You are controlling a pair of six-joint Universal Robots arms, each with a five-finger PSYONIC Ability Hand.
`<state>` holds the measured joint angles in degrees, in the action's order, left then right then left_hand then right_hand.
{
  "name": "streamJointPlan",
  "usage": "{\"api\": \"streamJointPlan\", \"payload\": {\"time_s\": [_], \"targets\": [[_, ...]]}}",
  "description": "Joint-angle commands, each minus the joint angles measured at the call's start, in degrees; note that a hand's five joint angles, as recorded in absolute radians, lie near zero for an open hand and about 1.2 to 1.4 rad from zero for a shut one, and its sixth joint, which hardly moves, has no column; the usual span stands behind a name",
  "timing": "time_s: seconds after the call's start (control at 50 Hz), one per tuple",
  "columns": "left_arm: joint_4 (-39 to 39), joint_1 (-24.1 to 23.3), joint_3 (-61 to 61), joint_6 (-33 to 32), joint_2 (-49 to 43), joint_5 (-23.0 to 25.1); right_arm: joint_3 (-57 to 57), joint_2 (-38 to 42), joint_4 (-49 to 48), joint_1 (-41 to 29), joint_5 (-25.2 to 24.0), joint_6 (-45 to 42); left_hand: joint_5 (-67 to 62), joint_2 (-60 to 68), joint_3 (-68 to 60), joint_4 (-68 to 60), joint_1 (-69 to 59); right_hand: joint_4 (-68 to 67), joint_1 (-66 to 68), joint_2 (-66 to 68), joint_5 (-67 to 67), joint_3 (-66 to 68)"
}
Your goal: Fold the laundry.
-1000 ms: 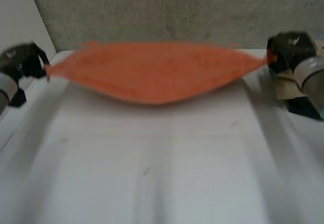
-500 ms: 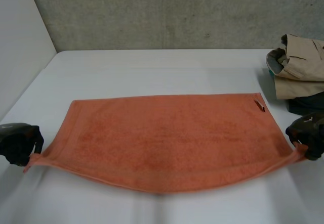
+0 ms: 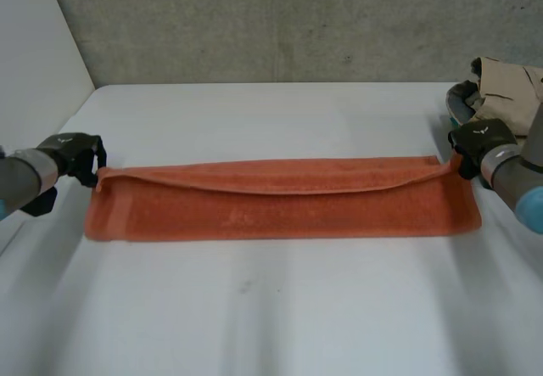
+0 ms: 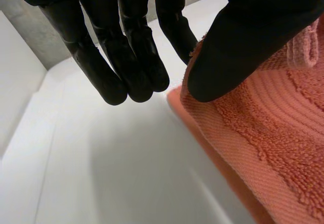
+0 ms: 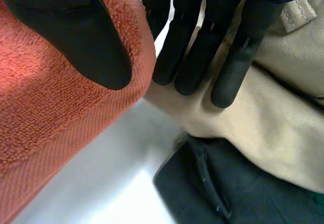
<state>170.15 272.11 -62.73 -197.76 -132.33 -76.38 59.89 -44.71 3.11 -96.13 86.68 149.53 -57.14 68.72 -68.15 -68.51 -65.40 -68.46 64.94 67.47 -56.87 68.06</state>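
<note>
Lying folded lengthwise on the white table (image 3: 254, 308), the orange towel (image 3: 280, 210) stretches between both hands. The left hand (image 3: 72, 157) is at its far left corner, with straight fingers (image 4: 136, 57) beside the cloth and the thumb over it, pinching it. The right hand (image 3: 477, 143) at the far right corner is pinching the cloth too, its straight fingers over a beige garment (image 5: 273, 113).
</note>
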Motion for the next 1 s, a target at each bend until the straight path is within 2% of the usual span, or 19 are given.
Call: {"api": "streamJointPlan", "payload": {"time_s": [0.02,0.22,0.24,0.26,0.32,0.4,0.54,0.64,0.72,0.86,1.0], "targets": [[0.19,-2.19,9.19,-0.17,-6.35,-4.91,-8.28,5.94,-0.30,-1.34,3.05,0.24,-12.86,11.28,-11.85,-11.49,-14.60,-11.54,15.06,12.53,-13.13,11.94],[0.54,-5.00,14.13,-0.44,-11.28,-6.68,-16.56,11.84,0.06,-3.01,4.64,-0.99,-12.86,11.28,-11.85,-11.49,-14.60,-11.54,15.06,12.53,-13.13,11.94],[0.80,-5.18,14.13,-0.44,-11.37,-6.59,-16.91,12.19,0.06,-3.10,4.73,-1.17,-12.86,11.28,-11.85,-11.49,-14.60,-1.53,5.05,2.51,-3.12,1.92],[1.32,-5.44,13.95,-0.35,-11.37,-6.33,-17.17,12.71,0.14,-3.45,4.90,-1.43,1.45,-3.02,2.46,2.81,-0.29,20.22,-16.70,-19.23,18.63,-19.83],[2.81,-6.41,12.99,-0.52,-10.94,-6.59,-16.83,12.98,0.15,-4.41,5.51,-2.48,35.14,-36.71,36.15,36.51,33.40,34.70,-31.17,-33.71,33.10,-34.30],[5.97,-6.94,11.41,-0.53,-9.54,-8.16,-14.64,11.85,0.23,-5.03,6.75,-3.45,45.82,-47.39,46.83,47.18,44.07,40.61,-37.09,-39.62,39.02,-40.22],[10.46,-7.29,7.72,-0.61,-6.63,-8.26,-9.80,8.85,-0.73,-5.30,5.17,-2.23,47.85,-49.42,48.86,49.22,46.11,41.47,-37.94,-40.48,39.88,-41.07],[14.41,-9.48,6.57,-2.45,-7.06,-5.55,-8.04,8.50,-4.24,-6.17,0.35,-0.64,50.71,-52.28,51.72,52.07,48.97,41.14,-37.61,-40.15,39.54,-40.74],[17.66,-10.72,7.97,-4.91,-9.78,-3.96,-8.56,9.99,-7.05,-6.61,-1.33,-0.03,50.54,-52.12,51.55,51.91,48.80,41.13,-37.61,-40.14,39.54,-40.74],[19.52,-11.60,15.43,-6.68,-16.20,-4.13,-12.60,14.82,-12.15,-7.32,-1.34,0.50,49.53,-51.11,50.54,50.90,47.79,40.63,-37.10,-39.64,39.04,-40.23],[19.43,-11.51,25.45,-7.47,-23.32,-5.70,-16.91,19.22,-18.39,-7.23,1.03,0.06,47.02,-48.59,48.03,48.38,45.27,40.63,-37.10,-39.64,39.04,-40.23]]}}
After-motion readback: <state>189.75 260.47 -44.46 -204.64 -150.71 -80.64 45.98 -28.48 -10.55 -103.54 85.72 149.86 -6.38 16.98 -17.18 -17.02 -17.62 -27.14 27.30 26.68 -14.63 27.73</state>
